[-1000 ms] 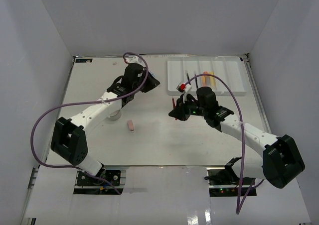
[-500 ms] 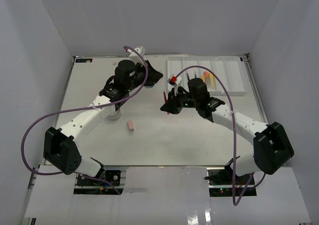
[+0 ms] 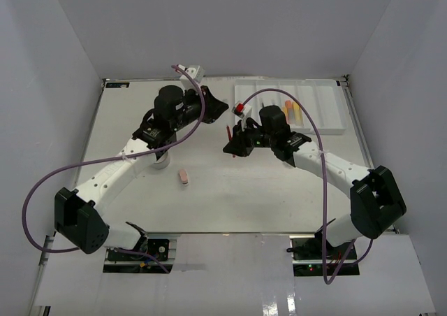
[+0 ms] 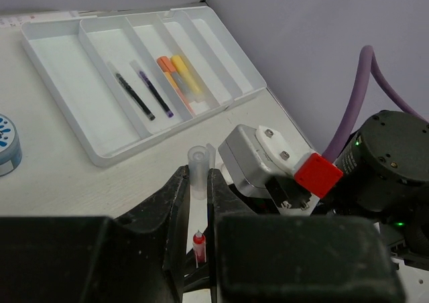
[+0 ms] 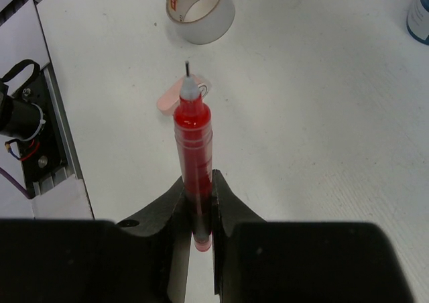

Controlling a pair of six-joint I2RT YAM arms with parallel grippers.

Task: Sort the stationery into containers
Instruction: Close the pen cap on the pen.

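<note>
Right gripper is clamping on the red pen, low centre of the right wrist view. It's pinching the back end of the barrel, so the bare tip is pointing up the frame. Left gripper is squeezing a little clear cap at bottom centre of its own view. The pen's red end is showing just below the cap, so I'm guessing they're lining up to cap it.

The pen's looking light, stiff and slick plastic. Gripped that far back it's probably going to pivot, so mid-barrel seems safer.

Further out, the pink eraser is lying just behind the tip and the tape roll is sitting up top. The white tray is sitting upper left of the left wrist view, holding markers.
</note>
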